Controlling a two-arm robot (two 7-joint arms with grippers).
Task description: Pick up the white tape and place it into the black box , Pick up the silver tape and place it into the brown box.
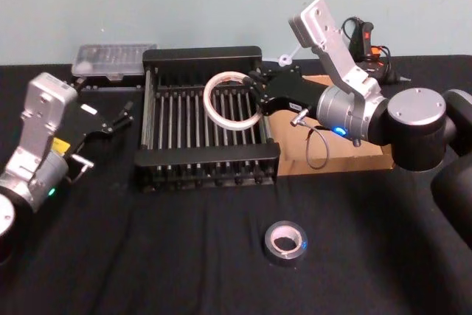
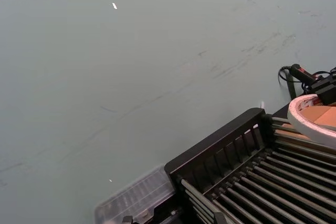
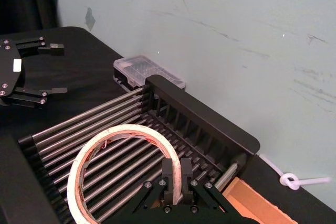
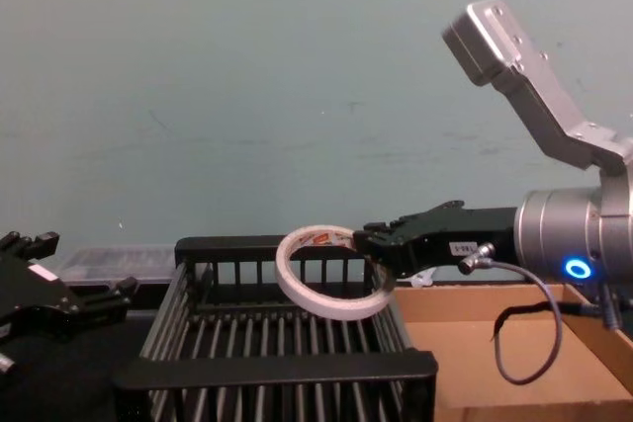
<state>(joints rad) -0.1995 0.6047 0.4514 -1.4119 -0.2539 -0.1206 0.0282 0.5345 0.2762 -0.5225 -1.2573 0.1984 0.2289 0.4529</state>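
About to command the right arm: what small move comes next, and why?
Probably just open. The right gripper is shut on the white tape, held tilted over the black box, above its bars. The left gripper is parked open beside it.

Silver-grey arms with round black joints, blue and green indicator lights, a looping black cable, and black screw-studded fingers (image 3: 172,178).
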